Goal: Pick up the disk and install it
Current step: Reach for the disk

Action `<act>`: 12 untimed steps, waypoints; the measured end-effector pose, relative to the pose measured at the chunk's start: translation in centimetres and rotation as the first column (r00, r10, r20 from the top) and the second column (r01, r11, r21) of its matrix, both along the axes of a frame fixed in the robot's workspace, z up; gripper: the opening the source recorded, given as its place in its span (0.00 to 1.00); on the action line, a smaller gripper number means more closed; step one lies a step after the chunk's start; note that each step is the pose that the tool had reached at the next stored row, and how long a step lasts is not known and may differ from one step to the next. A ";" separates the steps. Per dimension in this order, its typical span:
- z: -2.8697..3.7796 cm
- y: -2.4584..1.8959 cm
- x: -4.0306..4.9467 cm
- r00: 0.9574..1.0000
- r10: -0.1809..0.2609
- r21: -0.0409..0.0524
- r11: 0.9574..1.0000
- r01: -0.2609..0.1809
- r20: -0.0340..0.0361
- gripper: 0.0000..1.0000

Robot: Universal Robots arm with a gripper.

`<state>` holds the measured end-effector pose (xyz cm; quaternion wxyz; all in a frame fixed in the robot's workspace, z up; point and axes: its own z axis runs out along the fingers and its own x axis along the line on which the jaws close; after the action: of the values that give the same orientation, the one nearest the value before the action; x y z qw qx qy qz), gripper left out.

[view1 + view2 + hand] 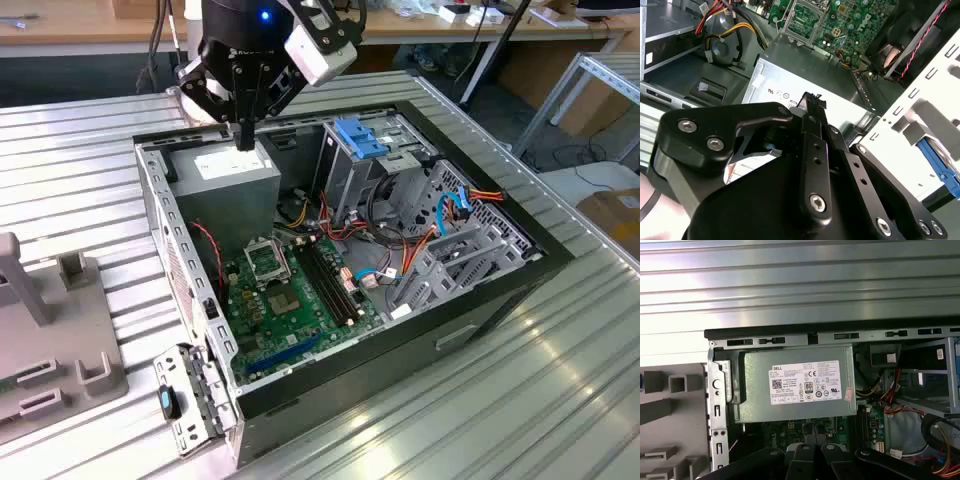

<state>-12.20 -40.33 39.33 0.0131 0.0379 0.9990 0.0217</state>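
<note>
Closed gripper (245, 142) over white-labelled grey box (238, 195)

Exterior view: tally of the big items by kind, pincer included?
case: 1
grey box: 1
motherboard: 1
grey tray: 1
pincer: 1
Total: 5

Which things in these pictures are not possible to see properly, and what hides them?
Likely the disk, second wrist view: a blue strip in the pale holder; the picture's edge and the gripper cut off the rest.
Blue bracket, exterior view: too small to tell whether a drive sits under it.
Power supply label, second wrist view: partly behind the gripper.
</note>
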 end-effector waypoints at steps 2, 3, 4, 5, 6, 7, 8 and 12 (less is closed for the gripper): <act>0.00 -0.02 0.00 1.000 0.000 0.000 1.000 0.000 0.000 0.11; 0.00 -0.03 0.00 1.000 0.000 0.000 1.000 0.000 0.000 0.11; 0.00 -0.03 0.00 1.000 0.000 0.000 1.000 0.000 0.000 0.11; 0.00 -0.04 0.00 1.000 0.000 0.000 1.000 0.000 0.000 0.11; 0.00 -0.04 0.00 1.000 0.000 0.000 1.000 0.000 0.000 0.11; 0.00 -0.04 0.00 1.000 0.000 0.000 1.000 0.000 0.000 0.11; 0.00 -0.04 0.00 1.000 0.000 0.000 1.000 0.000 0.000 0.11; 0.00 -0.05 -0.01 1.000 0.000 0.000 1.000 0.000 0.000 0.11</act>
<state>-12.21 -40.38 39.33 0.0131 0.0378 0.9990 0.0217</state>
